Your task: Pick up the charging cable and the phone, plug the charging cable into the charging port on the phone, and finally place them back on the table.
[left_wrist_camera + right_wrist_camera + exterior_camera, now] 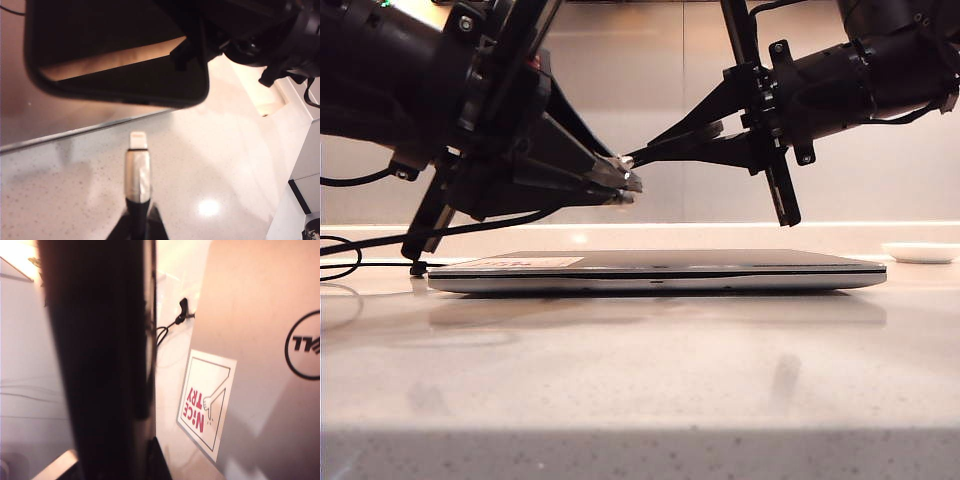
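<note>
Two arms: both were up over the middle of the surface (pixel 640 380), tips nearly meeting above the laptop (pixel 660 270).
Left gripper: the left gripper (pixel 620 178) came in from the left of the exterior view, clamped tight on the charging cable (pixel 137 172) just behind its plug.
Cable: silver plug pointed straight out from the fingers (pixel 120 227) toward the phone's lower edge, close to it but with a gap showing in the left wrist view; black cord trailed down and off to the left across the surface, a small black bead hanging on it.
Right gripper: the right gripper (pixel 665 145) reached in from the right, closed on the phone (pixel 120 55).
Phone: held in the air, black slab with rounded corners, its edge turned to face the plug; in the right wrist view it ran down the left half of the frame as a dark blurred band (pixel 100 355).
Laptop: silver lid shut, flat on the surface beneath both grippers, red-and-white sticker (pixel 205 402) on top.
Dish: small white dish (pixel 920 252) sat far right, well apart.
</note>
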Motion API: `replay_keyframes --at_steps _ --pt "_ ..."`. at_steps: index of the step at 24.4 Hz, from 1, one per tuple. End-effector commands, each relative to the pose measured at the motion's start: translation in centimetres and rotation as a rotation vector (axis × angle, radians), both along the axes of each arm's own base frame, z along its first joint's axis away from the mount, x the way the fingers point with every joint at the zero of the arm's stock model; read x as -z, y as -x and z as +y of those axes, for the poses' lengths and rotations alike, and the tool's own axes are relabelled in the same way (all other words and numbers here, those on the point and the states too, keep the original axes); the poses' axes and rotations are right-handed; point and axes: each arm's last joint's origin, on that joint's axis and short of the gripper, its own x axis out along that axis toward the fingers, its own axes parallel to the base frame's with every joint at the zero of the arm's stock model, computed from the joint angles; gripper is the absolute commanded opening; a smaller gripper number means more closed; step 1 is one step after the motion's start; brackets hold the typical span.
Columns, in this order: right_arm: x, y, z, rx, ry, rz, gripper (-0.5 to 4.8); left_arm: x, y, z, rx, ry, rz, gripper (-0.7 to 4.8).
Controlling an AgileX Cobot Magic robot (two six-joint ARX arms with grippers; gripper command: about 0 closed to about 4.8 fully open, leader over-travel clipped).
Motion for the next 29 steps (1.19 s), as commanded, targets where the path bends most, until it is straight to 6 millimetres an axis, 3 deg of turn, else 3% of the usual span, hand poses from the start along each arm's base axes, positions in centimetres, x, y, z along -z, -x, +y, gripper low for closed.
replay_keyframes --at_steps 1,29 --pt "-0.65 0.11 0.16 -0.038 -0.017 -0.053 -0.06 -0.29 -0.01 -0.07 0.004 0.018 -0.009 -0.06" --pt "-0.40 0.36 0.51 -0.047 -0.007 -0.020 -0.06 -0.28 -0.01 -0.07 0.004 0.017 -0.009 -0.06"
